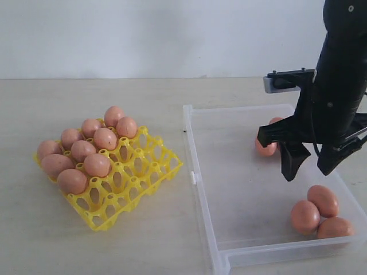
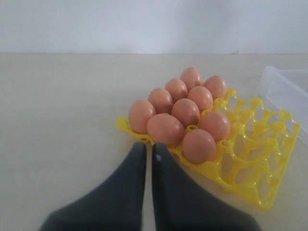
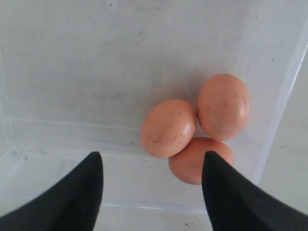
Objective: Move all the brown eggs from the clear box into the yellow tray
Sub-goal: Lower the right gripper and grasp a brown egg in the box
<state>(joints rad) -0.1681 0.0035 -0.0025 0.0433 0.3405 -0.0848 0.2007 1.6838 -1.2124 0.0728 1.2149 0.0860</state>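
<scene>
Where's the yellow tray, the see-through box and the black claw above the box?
yellow tray (image 1: 133,175), exterior view, on the empty part of its lattice.
clear box (image 1: 229,172), exterior view, on its bare floor.
right gripper (image 1: 308,173), exterior view, midway between its two open fingertips.

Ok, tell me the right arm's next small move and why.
Probably lower the right gripper toward the three brown eggs clustered in the near corner of the clear box, centring on just one egg. Its fingers are open and empty above the box floor, and the eggs touch each other, so a careful, single-egg approach seems wise.
</scene>
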